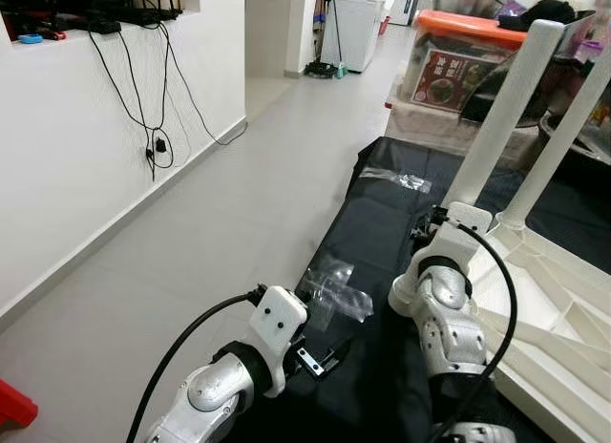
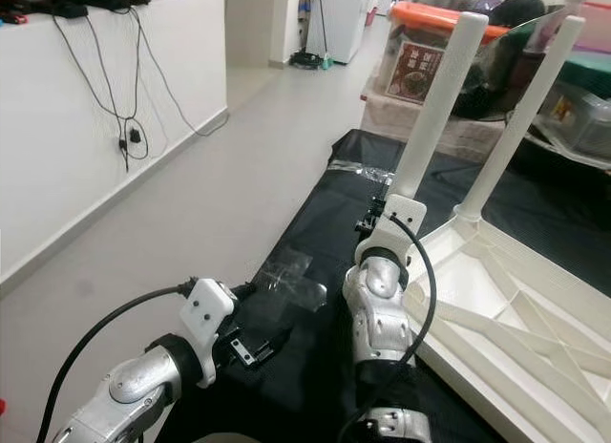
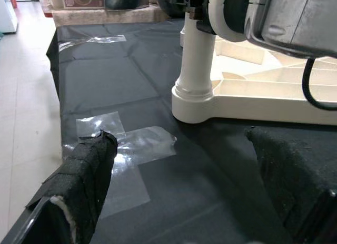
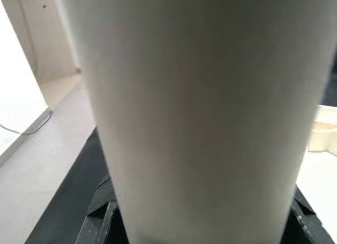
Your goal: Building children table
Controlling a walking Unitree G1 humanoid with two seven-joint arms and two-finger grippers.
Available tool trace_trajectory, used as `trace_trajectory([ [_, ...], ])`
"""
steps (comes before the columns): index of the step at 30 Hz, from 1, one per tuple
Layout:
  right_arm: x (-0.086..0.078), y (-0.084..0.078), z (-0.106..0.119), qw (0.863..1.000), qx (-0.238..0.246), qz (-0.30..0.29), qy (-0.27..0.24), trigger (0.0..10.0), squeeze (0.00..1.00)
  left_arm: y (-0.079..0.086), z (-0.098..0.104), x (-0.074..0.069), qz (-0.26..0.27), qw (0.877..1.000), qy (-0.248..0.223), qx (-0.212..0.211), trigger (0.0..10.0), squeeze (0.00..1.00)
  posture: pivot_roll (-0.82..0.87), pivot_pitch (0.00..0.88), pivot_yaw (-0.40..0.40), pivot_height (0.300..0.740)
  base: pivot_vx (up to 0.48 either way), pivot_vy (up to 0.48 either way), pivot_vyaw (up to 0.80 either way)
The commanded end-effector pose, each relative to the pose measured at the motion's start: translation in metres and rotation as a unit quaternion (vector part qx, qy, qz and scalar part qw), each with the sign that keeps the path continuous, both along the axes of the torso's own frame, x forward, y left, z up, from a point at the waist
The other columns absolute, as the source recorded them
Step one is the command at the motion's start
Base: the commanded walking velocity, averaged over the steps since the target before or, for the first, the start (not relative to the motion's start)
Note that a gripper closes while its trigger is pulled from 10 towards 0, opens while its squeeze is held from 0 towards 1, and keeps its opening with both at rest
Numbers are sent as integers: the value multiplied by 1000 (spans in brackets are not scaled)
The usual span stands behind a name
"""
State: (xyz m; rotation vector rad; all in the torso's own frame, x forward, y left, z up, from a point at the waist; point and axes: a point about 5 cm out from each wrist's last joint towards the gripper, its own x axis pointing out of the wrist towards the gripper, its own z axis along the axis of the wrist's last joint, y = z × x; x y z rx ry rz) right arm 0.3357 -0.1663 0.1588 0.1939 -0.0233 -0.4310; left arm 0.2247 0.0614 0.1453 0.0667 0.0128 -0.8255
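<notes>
1. The left gripper (image 1: 320, 359), at 6 o'clock, hovers open over the black mat (image 1: 382, 214); its padded fingers (image 3: 84, 175) are spread and hold nothing.
2. The right gripper (image 1: 434, 219), at 2 o'clock of it, is closed around the near table leg (image 1: 501, 109), so it is the nearer arm.
3. This smooth white tube stands upright in a corner socket of the upturned tabletop (image 1: 554, 309).
4. A second leg (image 1: 563, 128) rises at 1 o'clock.

White table legs (image 1: 504, 107), black mat (image 1: 382, 223)
</notes>
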Motion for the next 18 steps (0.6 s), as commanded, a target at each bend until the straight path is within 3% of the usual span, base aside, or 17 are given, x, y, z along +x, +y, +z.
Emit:
trace_trajectory([
  [1, -6, -3, -23, 998, 48, -23, 41, 10000, 165, -2, 0, -1, -2, 1000, 2, -1, 10000, 0, 200, 0, -98, 740, 0, 0, 0],
  [2, -4, 2, -22, 998, 49, -18, 38, 10000, 165, -2, 0, -2, -3, 1000, 1, -1, 10000, 0, 200, 0, -98, 740, 0, 0, 0],
  [3, -3, 6, -21, 998, 49, -7, 31, 10000, 1000, -2, 1, -2, -3, 1000, 1, -1, 10000, 0, 200, 0, -98, 740, 0, 0, 0],
  [6, -1, 11, -16, 999, 41, 19, 8, 10000, 1000, -2, 1, -2, -3, 1000, 1, -2, 10000, 0, 197, 0, -96, 740, 0, 0, 0],
  [7, 1, 12, -11, 998, 37, 44, -11, 10000, 384, -2, 1, -2, -4, 1000, 1, -2, 10000, 0, 197, 0, -96, 740, 0, 0, 0],
  [8, 3, 13, -5, 996, 29, 83, -29, 10000, 0, -2, 2, -2, -4, 1000, 1, -2, 10000, 0, 194, 0, -93, 740, 0, 0, 0],
  [12, 5, 11, 0, 988, 34, 148, -43, 10000, 0, -3, 2, -2, -4, 1000, 0, -2, 10000, 0, 196, 0, -99, 740, 0, 0, 0],
  [13, 6, 9, 1, 970, 34, 239, -37, 10000, 0, -3, 3, -2, -5, 1000, -1, -2, 10000, 0, 195, 0, -98, 740, 0, 0, 0],
  [16, 5, 8, 2, 962, 36, 268, -36, 10000, 0, -3, 3, -2, -5, 1000, -1, -2, 10000, 0, 195, 0, -98, 740, 0, 0, 0],
  [17, 4, 9, 4, 948, 28, 316, -36, 10000, 0, -3, 3, -2, -5, 1000, -1, -2, 10000, 0, 195, 0, -98, 740, 0, 0, 0],
  [18, 4, 9, 4, 948, 28, 316, -36, 10000, 0, -3, 3, -2, -5, 1000, -1, -2, 10000, 0, 195, 0, -98, 740, 0, 0, 0],
])
